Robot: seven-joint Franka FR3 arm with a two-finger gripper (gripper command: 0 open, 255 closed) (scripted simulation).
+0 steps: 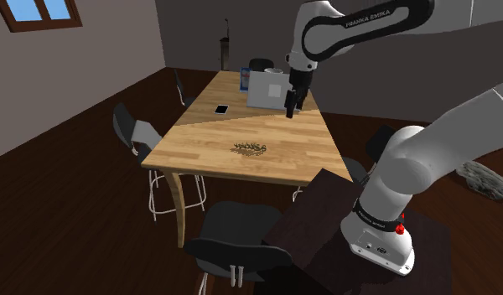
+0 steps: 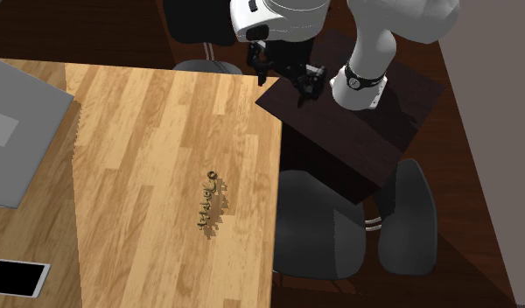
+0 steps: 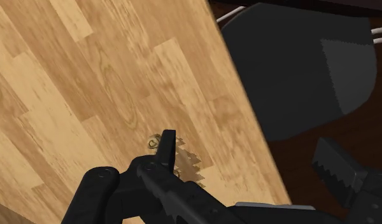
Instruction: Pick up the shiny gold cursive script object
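The gold cursive script object (image 1: 250,149) lies flat on the wooden table (image 1: 199,138), near the edge closest to the stand. From the second exterior view the script object (image 2: 210,201) runs roughly parallel to that edge. My gripper (image 1: 292,102) hangs open well above the table, up and to the right of the object in the shoulder view. Its black fingers (image 2: 261,66) stand wide apart with nothing between them. In the wrist view the gripper (image 3: 246,141) is open, and one finger (image 3: 165,149) covers part of the gold object (image 3: 186,164).
A grey laptop-like thing (image 1: 267,88) and a black phone (image 1: 221,110) sit on the far half of the table. Dark chairs (image 1: 132,126) ring the table, one (image 2: 318,236) right beside the object's edge. The dark stand (image 2: 357,131) is close by.
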